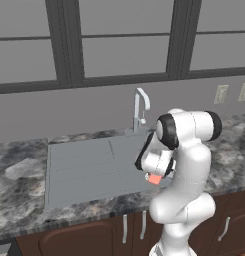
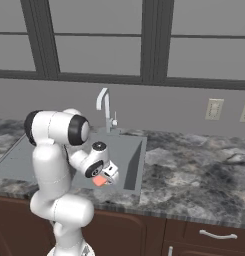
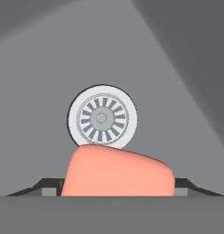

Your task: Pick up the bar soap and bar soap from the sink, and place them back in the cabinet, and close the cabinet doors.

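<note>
Gripper (image 3: pixel 117 191) fingers clamp salmon-orange bar soap (image 3: pixel 117 172) above round drain (image 3: pixel 102 118) of grey sink (image 3: pixel 40 91); advise vertical lift, clearing basin rim.

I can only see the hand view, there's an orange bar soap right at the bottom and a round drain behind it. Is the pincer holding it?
Observer: It looks so. In the right base view the pincer has the bar soap at its tips.
Operator: Where over the sink is it?
Observer: Over the basin of the sink, near its front edge, on the side away from the drainboard.
Operator: And the tap?
Observer: The tap stands at the back rim, behind the arm.
</note>
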